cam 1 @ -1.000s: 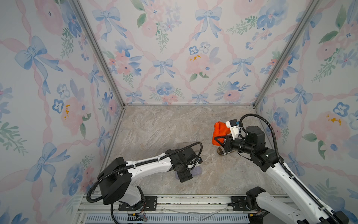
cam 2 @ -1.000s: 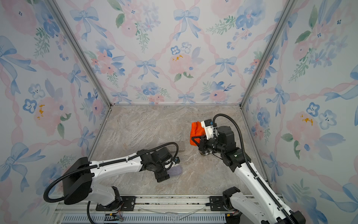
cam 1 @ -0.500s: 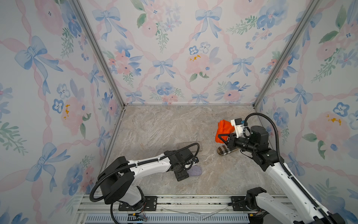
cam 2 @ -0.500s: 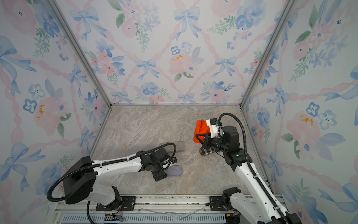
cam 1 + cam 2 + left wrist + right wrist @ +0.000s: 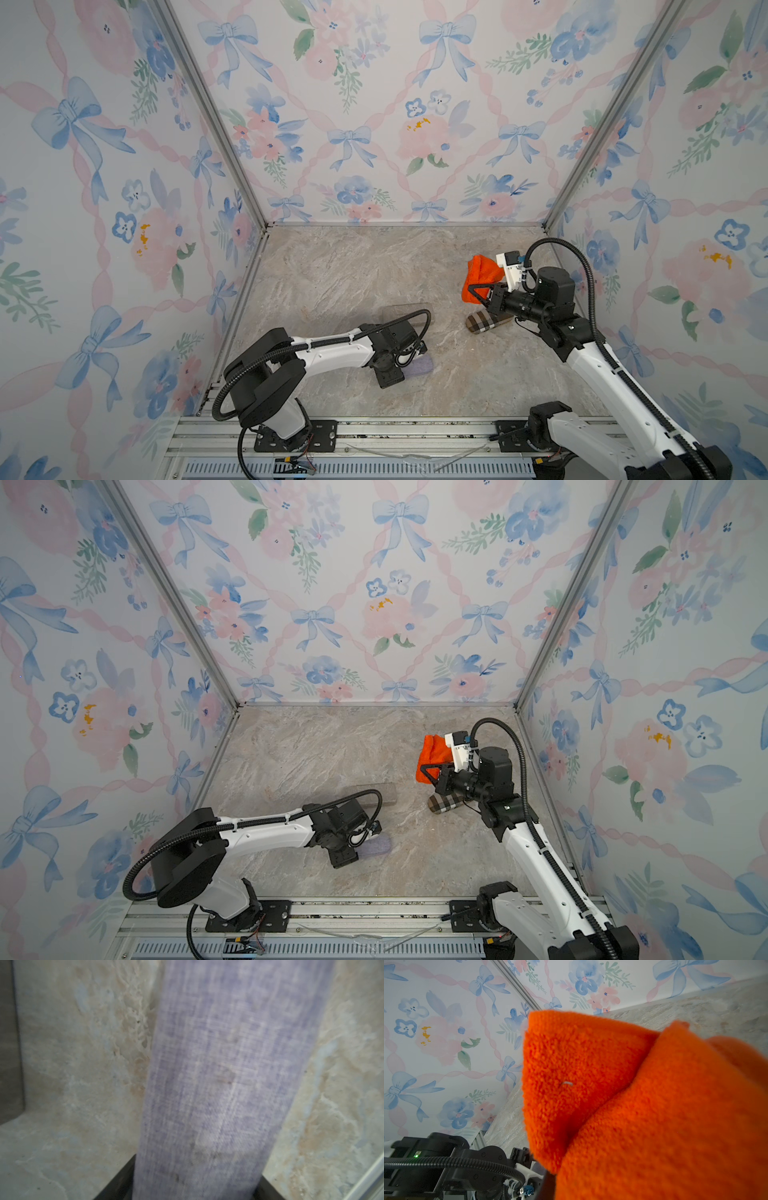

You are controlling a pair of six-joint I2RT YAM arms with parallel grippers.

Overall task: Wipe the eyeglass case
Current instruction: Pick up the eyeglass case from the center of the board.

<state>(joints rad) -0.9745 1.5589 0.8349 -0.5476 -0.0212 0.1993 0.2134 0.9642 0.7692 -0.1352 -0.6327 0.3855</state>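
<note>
A lavender fabric eyeglass case (image 5: 420, 365) (image 5: 377, 847) lies on the marble floor near the front. My left gripper (image 5: 405, 370) (image 5: 356, 853) is low over its near end. In the left wrist view the case (image 5: 228, 1064) fills the gap and both dark fingers (image 5: 116, 1186) are closing on its sides. My right gripper (image 5: 478, 291) (image 5: 430, 771) hangs above the floor at the right, shut on a bunched orange cloth (image 5: 482, 270) (image 5: 434, 748). The cloth (image 5: 633, 1095) covers the jaws in the right wrist view.
A plaid case (image 5: 482, 322) (image 5: 444, 802) lies on the floor under the right wrist. A greyish translucent box (image 5: 405, 311) (image 5: 374, 791) sits behind the left wrist. Floral walls close in three sides, and an aluminium rail (image 5: 374, 432) runs along the front.
My left gripper has started closing its jaws on the lavender case and shifted slightly toward the front. The right arm has drawn the orange cloth a little to the right and up, uncovering the plaid case.
</note>
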